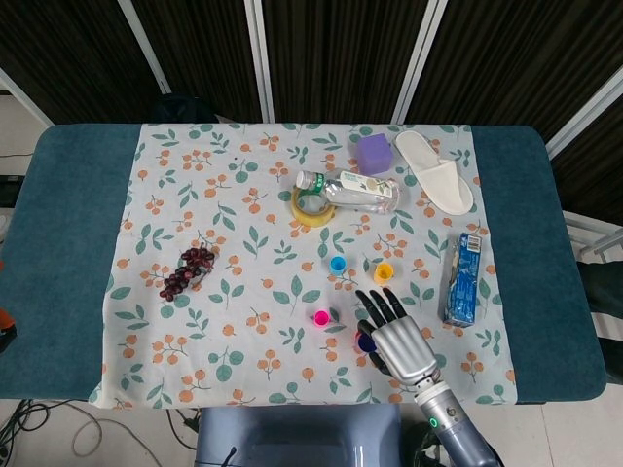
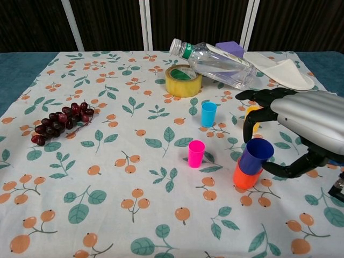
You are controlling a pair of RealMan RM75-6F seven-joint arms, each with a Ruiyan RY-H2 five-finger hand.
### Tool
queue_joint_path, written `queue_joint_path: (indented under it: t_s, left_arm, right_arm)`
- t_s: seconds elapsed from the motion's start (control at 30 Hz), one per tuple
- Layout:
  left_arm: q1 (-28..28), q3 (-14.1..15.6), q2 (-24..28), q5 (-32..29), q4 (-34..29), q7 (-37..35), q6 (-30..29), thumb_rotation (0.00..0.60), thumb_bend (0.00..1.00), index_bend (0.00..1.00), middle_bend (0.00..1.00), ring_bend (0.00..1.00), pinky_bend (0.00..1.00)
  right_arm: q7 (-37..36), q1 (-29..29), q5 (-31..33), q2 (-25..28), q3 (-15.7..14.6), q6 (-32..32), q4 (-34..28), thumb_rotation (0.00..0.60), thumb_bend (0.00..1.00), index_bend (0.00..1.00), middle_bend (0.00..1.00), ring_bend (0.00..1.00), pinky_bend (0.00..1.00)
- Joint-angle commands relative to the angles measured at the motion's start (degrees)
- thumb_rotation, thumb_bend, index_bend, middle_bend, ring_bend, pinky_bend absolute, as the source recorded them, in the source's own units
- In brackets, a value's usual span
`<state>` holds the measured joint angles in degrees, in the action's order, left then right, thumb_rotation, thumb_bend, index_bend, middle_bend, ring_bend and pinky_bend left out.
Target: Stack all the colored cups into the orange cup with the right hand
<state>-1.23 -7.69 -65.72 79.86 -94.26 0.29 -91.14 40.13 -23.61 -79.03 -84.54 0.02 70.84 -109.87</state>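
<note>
Right hand (image 2: 306, 126) over the near right part of the table, holding the blue-violet cup (image 2: 256, 156) between its thumb, which reaches in from below, and its fingers, which arch over from above; the remaining fingers are spread. The cup's base sits in the mouth of the orange cup (image 2: 245, 176), directly beneath the fingertips, but its long axis is tilted, with the rim leaning up and toward the palm, so it appears not yet fully seated. The coming move turns on this tilt: the held cup seems to need righting onto the orange cup's upright axis before release. In the head view the hand (image 1: 397, 336) covers most of both cups. The yellow cup (image 1: 384, 272) stands just beyond the fingertips, partly hidden behind them in the chest view; the light-blue cup (image 2: 208, 114) lies beyond and to the hand's left, the pink cup (image 2: 196, 153) directly to its left. The left hand is only just visible at the left edge of the head view
</note>
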Motion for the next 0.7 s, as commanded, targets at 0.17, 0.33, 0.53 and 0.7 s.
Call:
queue_joint_path:
  t_s: [0.17,0.33,0.53,0.7]
  left_arm:
    - [-0.04,0.00,0.01,0.02,0.05,0.00,0.07,0.600,0.76,0.15,0.01,0.00,0.00]
    - [0.01,-0.04,0.05,-0.06,0.04,-0.06,0.00,0.600,0.76,0.15,0.01,0.00,0.00]
    - [-0.02,-0.04,0.05,-0.06,0.04,0.03,0.04,0.600,0.76,0.15,0.01,0.00,0.00]
    - [0.02,-0.06,0.05,-0.06,0.03,-0.03,-0.05,0.600,0.76,0.15,0.01,0.00,0.00]
  right_arm:
    - [-0.33,-0.16,0.97,-0.92,0.60,-0.46,1.17,0.600,0.39,0.47,0.00,0.00,0.04]
    - [-0.66,-0.54,1.96,-1.52,1.39,-0.99,2.41,0.600,0.39,0.47,0.00,0.00,0.04]
    - [-0.66,-0.82,3.22,-1.74,1.62,-1.75,3.34,0.600,0.39,0.37,0.00,0.00,0.04]
    - [0.71,-1.06,4.56,-1.44,1.32,-2.52,3.31,0.600,0.39,0.04,0.00,0.00,0.04]
